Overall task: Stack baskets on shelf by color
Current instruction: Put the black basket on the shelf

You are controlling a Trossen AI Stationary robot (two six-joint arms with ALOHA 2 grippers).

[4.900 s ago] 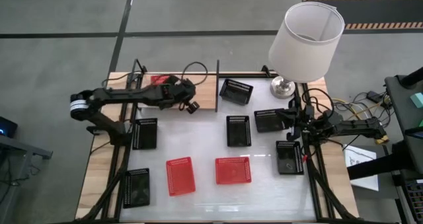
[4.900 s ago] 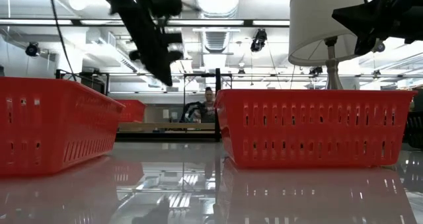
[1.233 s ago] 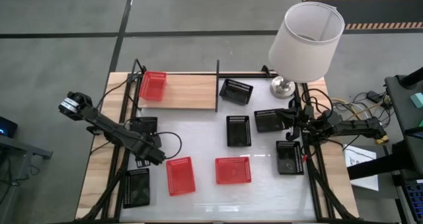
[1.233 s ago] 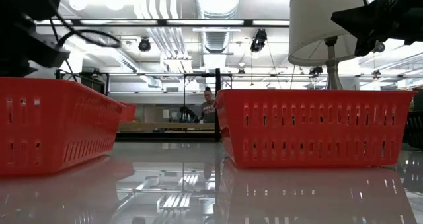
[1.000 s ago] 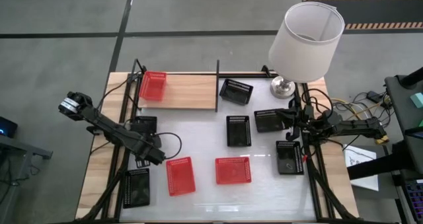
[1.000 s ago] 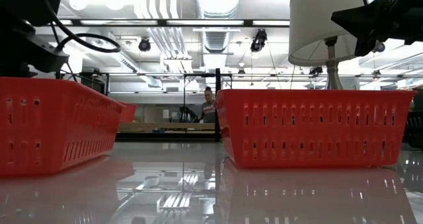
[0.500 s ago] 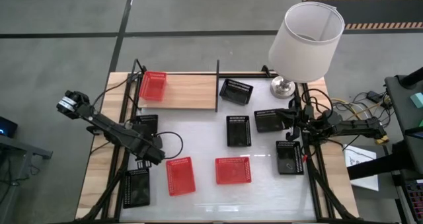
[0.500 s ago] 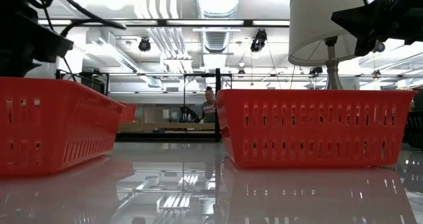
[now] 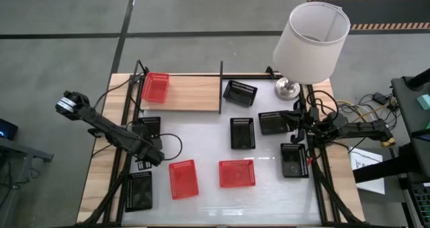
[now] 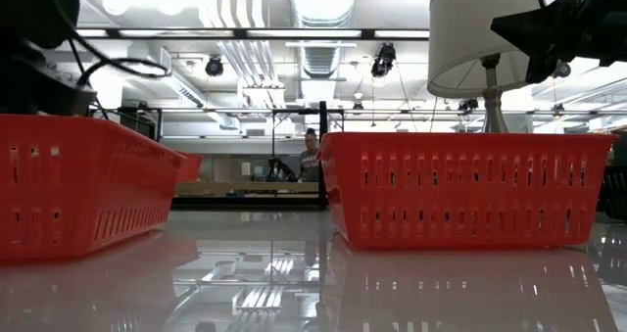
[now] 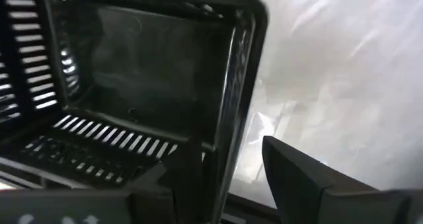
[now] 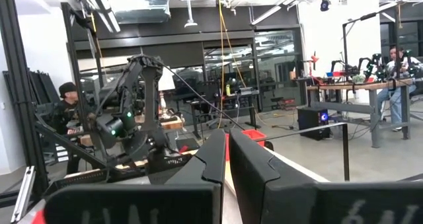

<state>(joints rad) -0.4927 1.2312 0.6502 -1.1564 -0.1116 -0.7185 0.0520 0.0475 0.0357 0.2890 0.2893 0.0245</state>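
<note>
One red basket (image 9: pixel 155 87) lies flat on the left end of the light-wood shelf (image 9: pixel 195 95), left of its upright black divider. Two more red baskets (image 9: pixel 183 179) (image 9: pixel 236 173) sit side by side, slightly apart, near the table's front edge. Six black baskets are scattered open side up: one (image 9: pixel 240 92) just right of the shelf, tilted; one (image 9: pixel 242 132) mid-table; two (image 9: pixel 273 122) (image 9: pixel 294 160) at the right; two (image 9: pixel 147 129) (image 9: pixel 139 191) at the left.

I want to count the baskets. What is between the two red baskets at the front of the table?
Nothing: the high view shows only bare white table between the left red basket and the right red basket.
</note>
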